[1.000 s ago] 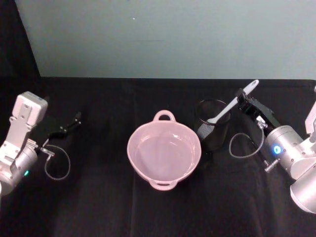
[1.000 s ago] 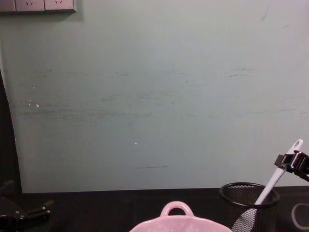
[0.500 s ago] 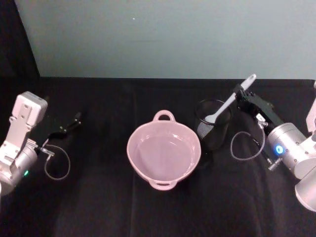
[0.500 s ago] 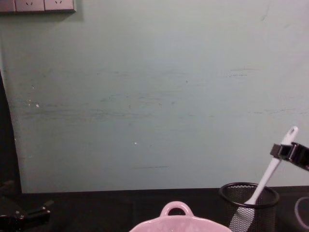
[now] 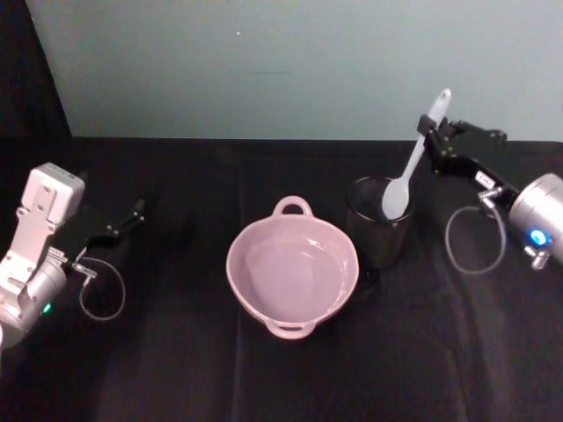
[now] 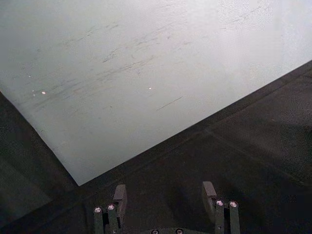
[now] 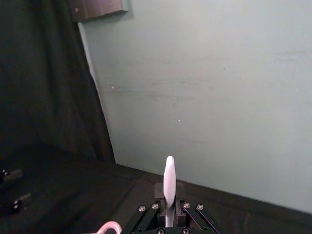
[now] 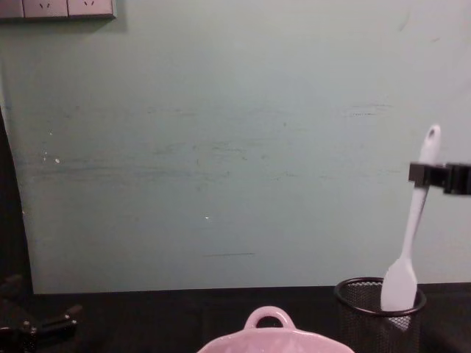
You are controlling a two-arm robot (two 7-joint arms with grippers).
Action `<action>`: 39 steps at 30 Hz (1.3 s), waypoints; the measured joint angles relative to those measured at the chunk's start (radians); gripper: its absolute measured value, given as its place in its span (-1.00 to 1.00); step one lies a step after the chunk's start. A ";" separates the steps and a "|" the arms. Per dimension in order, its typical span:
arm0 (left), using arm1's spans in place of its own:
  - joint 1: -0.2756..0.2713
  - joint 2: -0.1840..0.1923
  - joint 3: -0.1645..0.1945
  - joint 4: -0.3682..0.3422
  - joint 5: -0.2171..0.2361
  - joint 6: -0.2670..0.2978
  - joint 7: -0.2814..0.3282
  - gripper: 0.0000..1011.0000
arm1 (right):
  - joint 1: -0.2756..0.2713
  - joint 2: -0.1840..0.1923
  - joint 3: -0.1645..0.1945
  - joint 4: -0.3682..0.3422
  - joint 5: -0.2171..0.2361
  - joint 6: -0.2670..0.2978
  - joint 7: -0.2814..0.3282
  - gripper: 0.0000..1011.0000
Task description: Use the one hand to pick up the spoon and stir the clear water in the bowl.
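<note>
The white spoon [image 5: 413, 163] is pinched by the right gripper [image 5: 429, 141] and held near upright, head at the black mesh cup's [image 5: 378, 239] mouth. The pink bowl [image 5: 231, 264] lies just left of that cup. The left gripper [image 6: 164, 187] is parked, spread, far left.

**Black tabletop, two vessels standing on it**

A black cloth covers the tabletop [image 5: 176, 369], which runs back to a pale green wall [image 5: 264, 61]. A pale pink bowl [image 5: 236, 290] stands near the middle, with one small loop handle on its far rim and another on its near rim. A black mesh cup [image 5: 378, 244] stands upright just beside it on the right, slightly farther back. Whether the two touch cannot be told.
</note>
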 joint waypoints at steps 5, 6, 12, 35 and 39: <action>0.000 0.000 0.000 0.000 0.000 0.000 0.000 1.00 | 0.013 0.038 0.019 -0.073 -0.011 0.065 0.020 -0.78; 0.000 0.000 0.000 0.000 0.000 0.000 0.000 1.00 | 0.016 0.043 0.022 -0.083 -0.010 0.074 0.023 -0.78; 0.000 0.000 0.000 0.000 0.000 0.000 0.000 1.00 | 0.049 0.074 0.036 -0.146 0.025 0.139 0.064 -0.78; 0.000 0.000 0.000 0.000 0.000 0.000 0.000 1.00 | 0.211 0.063 -0.220 -0.005 0.035 0.053 0.290 -0.78; 0.000 0.000 0.000 0.000 0.000 0.000 0.000 1.00 | 0.216 0.053 -0.261 0.034 -0.003 0.009 0.303 -0.78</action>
